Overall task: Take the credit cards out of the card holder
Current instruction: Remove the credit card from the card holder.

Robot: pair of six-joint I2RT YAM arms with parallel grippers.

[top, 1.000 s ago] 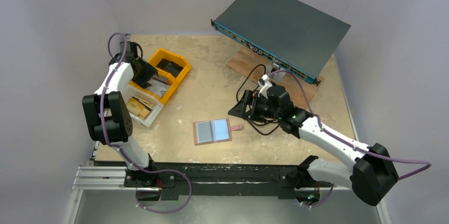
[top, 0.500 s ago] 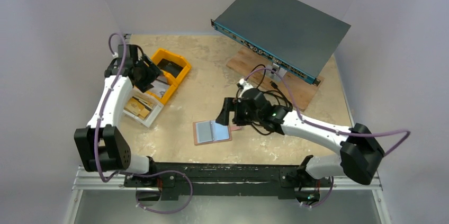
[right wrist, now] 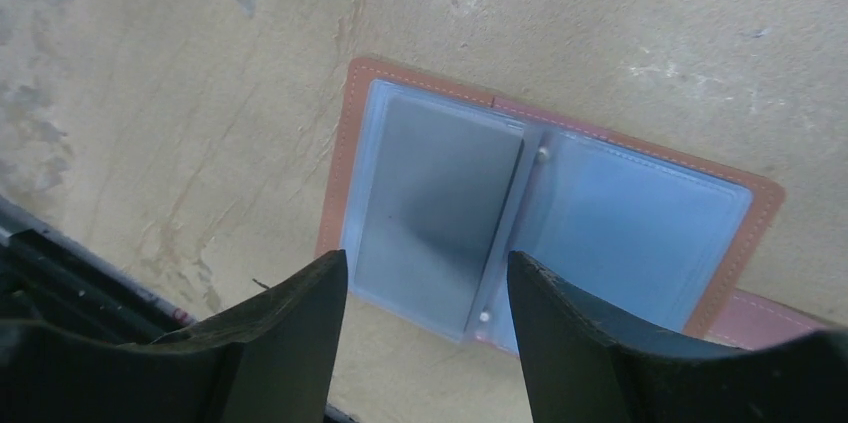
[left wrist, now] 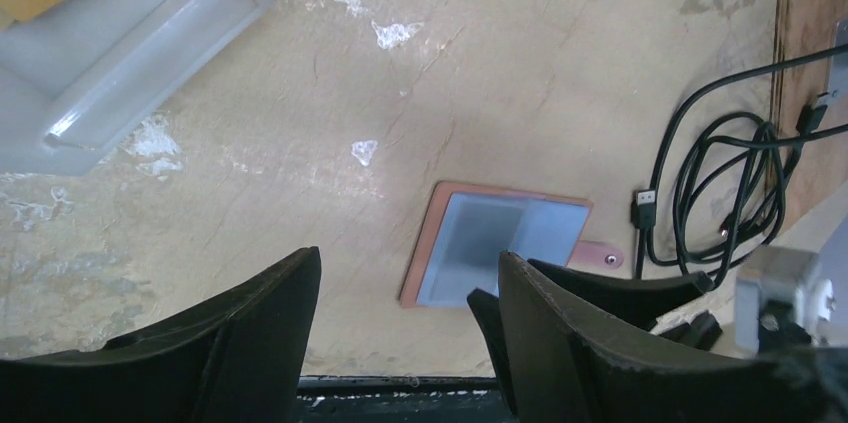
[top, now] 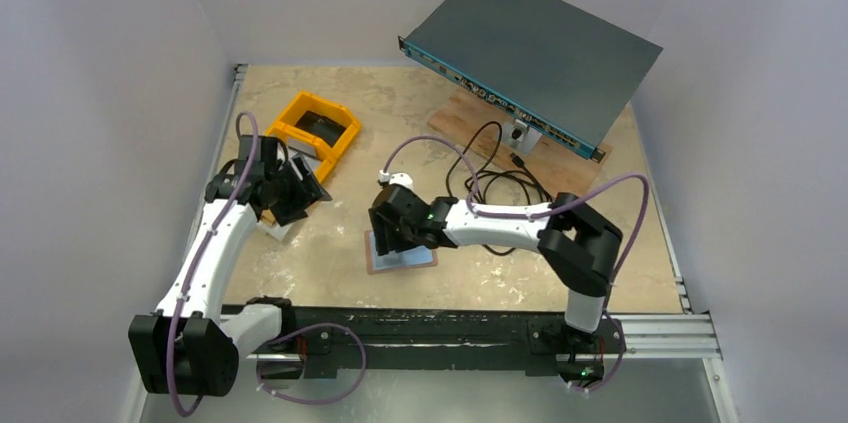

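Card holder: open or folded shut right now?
Card holder is open, flat on the table: both pale blue-grey inner panels face up beside the spine, snap tab sticking out.

The card holder is showing stitched tan leather around a glossy plastic inside; the table is looking matt, mottled, stone-like.

Overhead view spans the table; both wrist views share the card holder.

Soft even light, grey shadow on card holder, wrist views slightly blurred
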